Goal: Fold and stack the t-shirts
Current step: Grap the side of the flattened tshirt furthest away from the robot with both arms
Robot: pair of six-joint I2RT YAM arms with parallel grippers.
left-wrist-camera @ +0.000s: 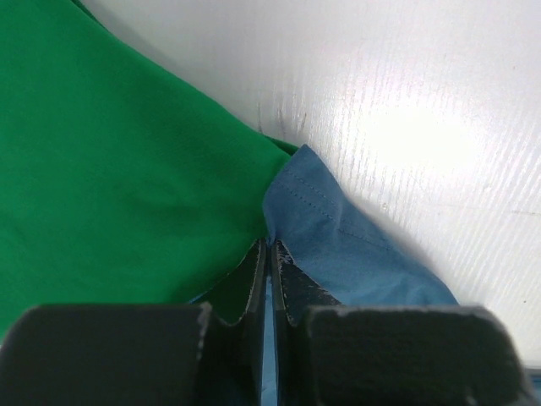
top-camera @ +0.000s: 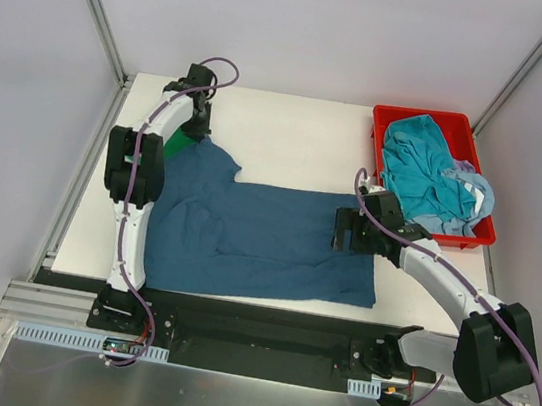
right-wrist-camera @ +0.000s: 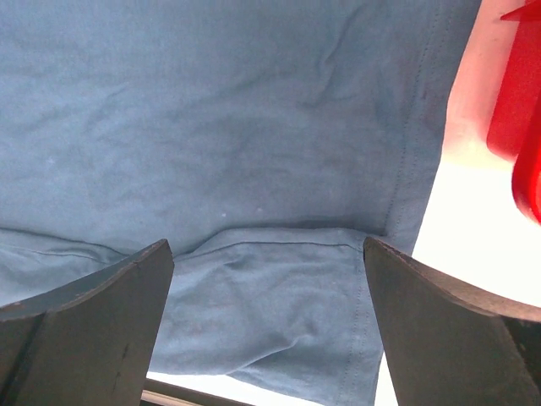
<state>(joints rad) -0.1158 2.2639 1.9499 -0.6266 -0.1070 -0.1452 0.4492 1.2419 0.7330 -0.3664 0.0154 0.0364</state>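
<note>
The dark navy-blue t-shirt lies spread on the white table, partly folded. My left gripper is at its far left corner, shut on the blue sleeve hem, with the bright green t-shirt right beside it; that green shirt also shows as a sliver in the top view. My right gripper is open, hovering just above the blue shirt's right edge, with nothing between its fingers. Teal and pale blue t-shirts lie heaped in the red tray.
The red tray stands at the back right corner, close to my right arm; its edge shows in the right wrist view. Bare white table lies behind the blue shirt. Grey walls enclose the table on three sides.
</note>
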